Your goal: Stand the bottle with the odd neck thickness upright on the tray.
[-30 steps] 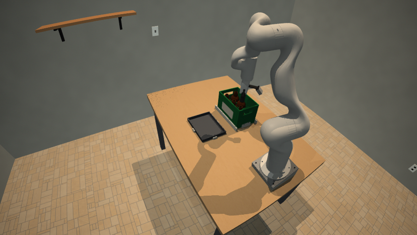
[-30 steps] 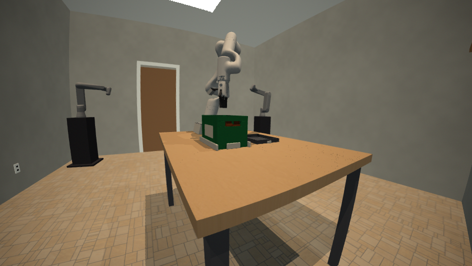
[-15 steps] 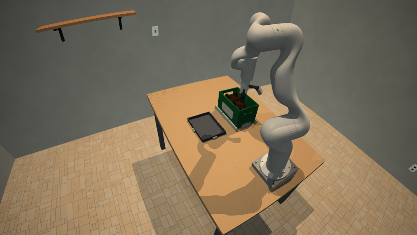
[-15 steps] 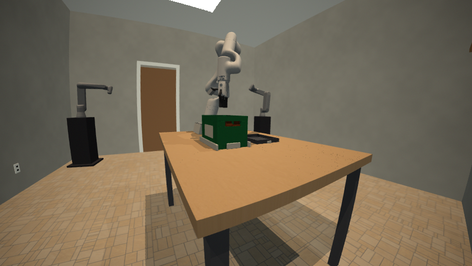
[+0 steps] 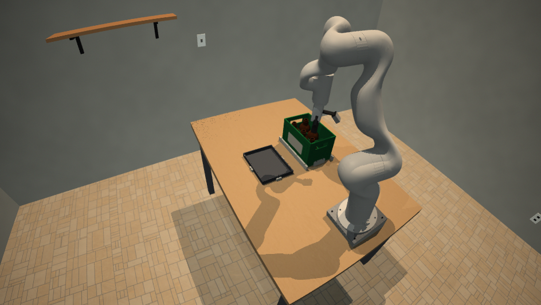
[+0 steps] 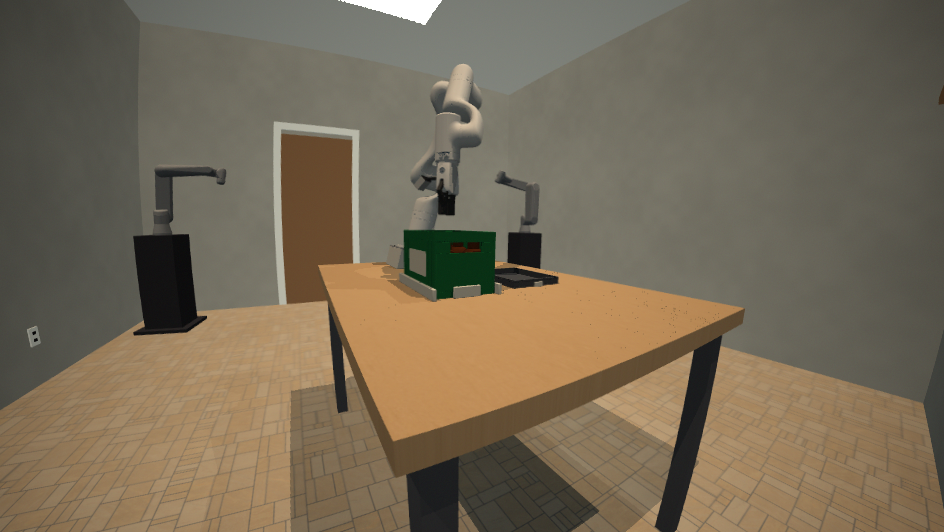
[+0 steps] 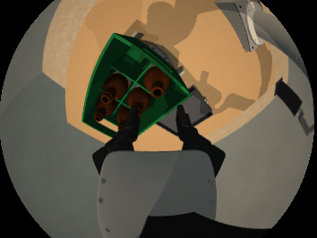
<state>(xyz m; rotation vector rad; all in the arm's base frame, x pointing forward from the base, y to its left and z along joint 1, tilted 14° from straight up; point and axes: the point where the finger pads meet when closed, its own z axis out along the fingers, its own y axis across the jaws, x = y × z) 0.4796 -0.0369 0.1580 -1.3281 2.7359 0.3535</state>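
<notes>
You stood in a bare robot lab. Two spare arms on black pedestals [image 6: 163, 280] flanked the door [image 6: 315, 218] beyond the table's [image 6: 528, 343] far edge.

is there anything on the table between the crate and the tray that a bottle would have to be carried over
Nothing visible does. The tray lies right beside the green crate, with only a strip of table between them. The bottle must first be lifted above the crate's own wall. The open pincer hangs over the crate.

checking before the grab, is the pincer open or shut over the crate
Open. In the wrist view the two dark fingers stand apart with nothing between them; the pincer hangs above the bottles in the crate.
</notes>
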